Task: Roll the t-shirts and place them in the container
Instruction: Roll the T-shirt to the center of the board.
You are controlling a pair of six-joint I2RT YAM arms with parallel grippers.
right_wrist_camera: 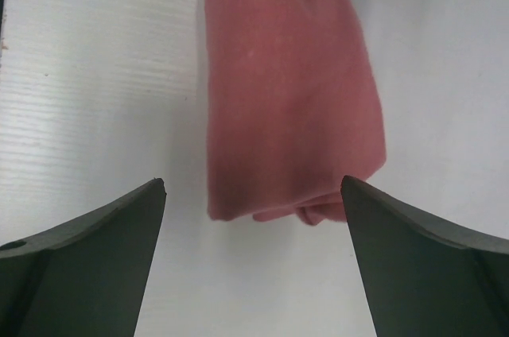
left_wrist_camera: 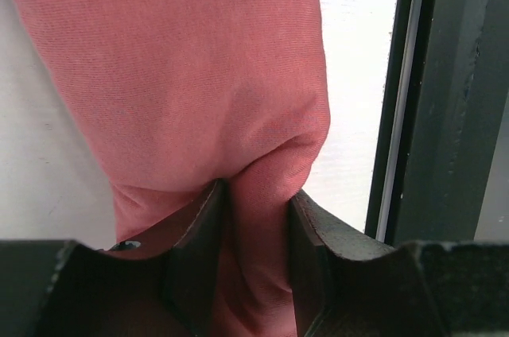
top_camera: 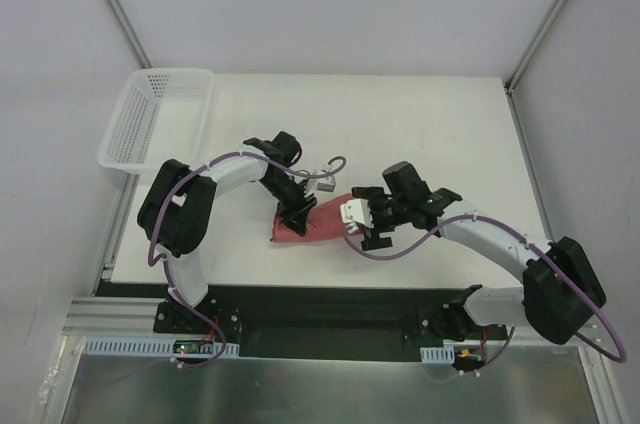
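The salmon-red t-shirt (top_camera: 312,221) lies as a compact roll on the white table (top_camera: 400,124), near its front edge. My left gripper (top_camera: 296,212) is shut on a fold of the t-shirt (left_wrist_camera: 199,91) at the roll's left end; cloth fills the gap between its fingers (left_wrist_camera: 199,230). My right gripper (top_camera: 352,216) is open and empty just off the roll's right end. In the right wrist view the rolled t-shirt (right_wrist_camera: 290,98) lies ahead of the spread fingers (right_wrist_camera: 103,234), with its layered end toward the camera. The neck label is hidden.
A white perforated plastic basket (top_camera: 158,116) stands at the table's far left corner. A small grey camera is mounted on the left gripper. The table's front edge and the black frame rail (left_wrist_camera: 461,114) run close beside the t-shirt.
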